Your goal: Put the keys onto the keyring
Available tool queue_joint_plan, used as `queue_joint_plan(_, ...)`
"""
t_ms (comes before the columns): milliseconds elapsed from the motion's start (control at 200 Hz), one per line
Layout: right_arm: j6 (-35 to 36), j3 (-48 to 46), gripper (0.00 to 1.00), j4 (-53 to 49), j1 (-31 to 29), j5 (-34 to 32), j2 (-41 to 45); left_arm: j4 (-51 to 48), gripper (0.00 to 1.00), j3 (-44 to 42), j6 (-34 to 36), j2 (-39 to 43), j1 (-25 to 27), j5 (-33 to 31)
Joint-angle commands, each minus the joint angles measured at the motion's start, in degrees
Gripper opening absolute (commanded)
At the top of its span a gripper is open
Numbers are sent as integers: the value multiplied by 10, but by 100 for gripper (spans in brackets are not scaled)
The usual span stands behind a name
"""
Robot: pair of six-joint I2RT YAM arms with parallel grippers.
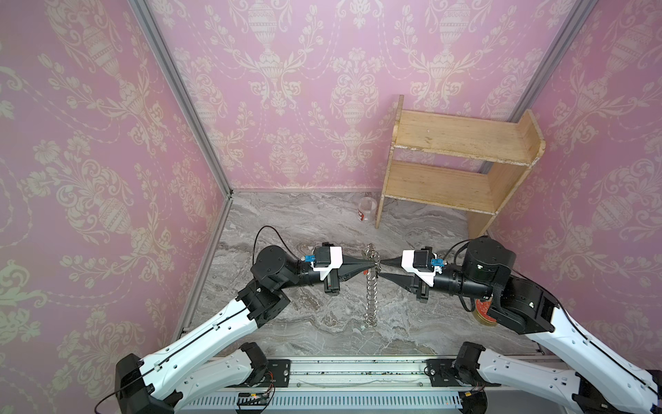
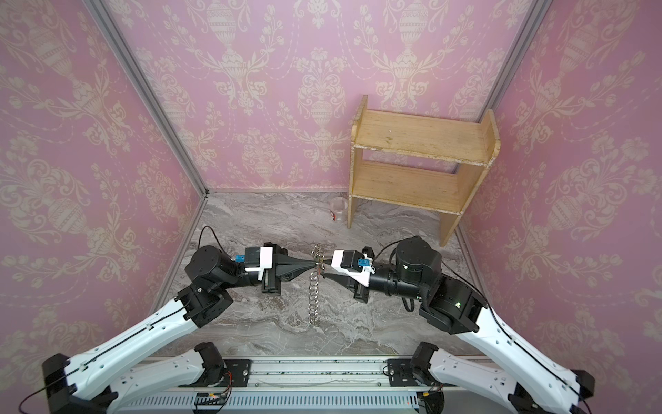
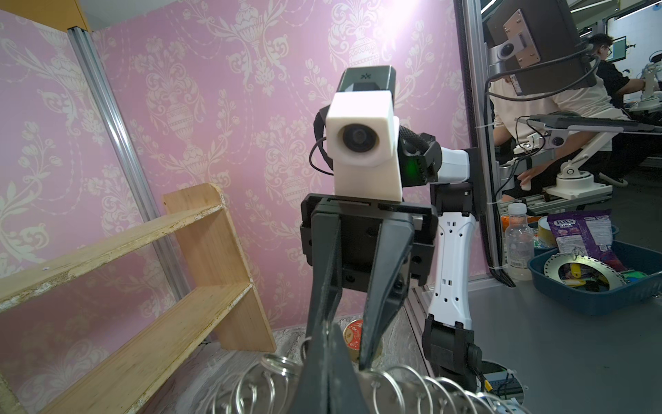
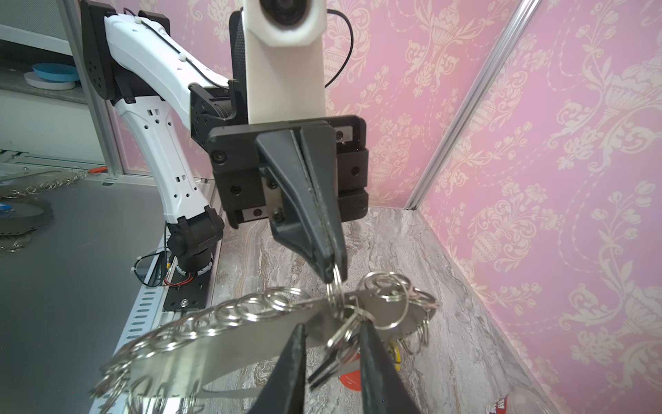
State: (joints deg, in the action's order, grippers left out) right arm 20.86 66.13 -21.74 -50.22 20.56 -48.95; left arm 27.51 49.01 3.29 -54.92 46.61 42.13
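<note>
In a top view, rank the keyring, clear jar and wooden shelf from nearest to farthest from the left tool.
1. keyring: centre, pinched in the left tool.
2. clear jar: behind, beside a shelf leg.
3. wooden shelf: back right; that leg roughly ties with the jar, the boards lie farther.

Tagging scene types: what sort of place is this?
Probably a lab robot cell dressed as a room: wallpaper panels in metal framing, marble-look tabletop, and a person at a desk outside.
</note>
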Motion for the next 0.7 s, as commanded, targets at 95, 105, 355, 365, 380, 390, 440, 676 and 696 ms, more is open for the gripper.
queue_joint_plan(95, 13, 37, 29, -27, 4, -15, 12, -2, 0, 2, 5, 9, -4, 16)
queue_joint_plan(105, 14, 37, 30, -28, 4, -16, 12, -2, 0, 2, 5, 9, -4, 16)
queue_joint_plan(355, 23, 45, 31, -31, 4, -13, 0, -2, 0, 6, 1, 6, -4, 21)
queue_joint_plan(365, 23, 45, 31, -31, 4, -12, -1, -2, 0, 7, 1, 7, -4, 21)
queue_joint_plan(380, 23, 45, 31, -31, 4, -10, -3, -2, 0, 7, 1, 7, -4, 22)
queue_joint_plan(390, 23, 45, 31, -31, 5, -9, -4, -2, 0, 8, 1, 7, -4, 22)
queue_joint_plan(440, 21, 43, 30, -27, 5, -2, -8, -4, 0, 9, 0, 7, -4, 23)
queue_joint_plan(676, 13, 41, 25, -20, 5, 12, -20, -10, 0, 11, 5, 10, -3, 22)
queue_joint_plan(696, 12, 41, 25, -20, 5, 12, -20, -10, 0, 11, 5, 11, -4, 23)
